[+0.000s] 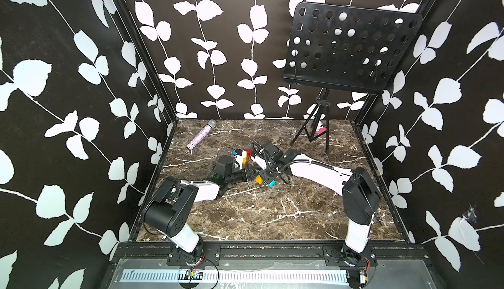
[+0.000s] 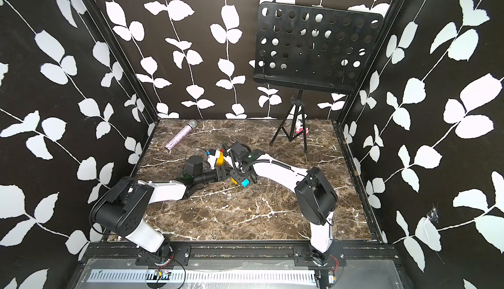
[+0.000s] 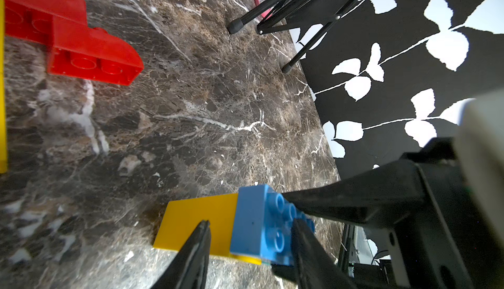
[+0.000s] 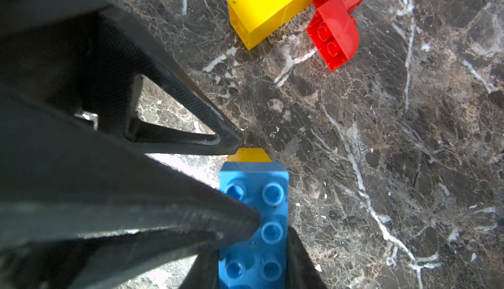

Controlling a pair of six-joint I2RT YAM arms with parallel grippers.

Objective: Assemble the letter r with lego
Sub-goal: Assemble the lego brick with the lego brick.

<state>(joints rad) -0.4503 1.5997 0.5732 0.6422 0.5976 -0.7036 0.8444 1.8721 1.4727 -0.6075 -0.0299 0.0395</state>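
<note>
Blue-yellow lego stack (image 4: 255, 171) gripped by right end effector, left end effector closing on it.

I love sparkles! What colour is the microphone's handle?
Glittery purple; the microphone shows best in a top view.

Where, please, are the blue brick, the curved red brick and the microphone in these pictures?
blue brick (image 4: 275, 211): right wrist view, on its studded face.
curved red brick (image 4: 338, 28): right wrist view, on its rounded side.
glittery purple microphone (image 1: 201, 136): in a top view, midway along its handle.
</note>
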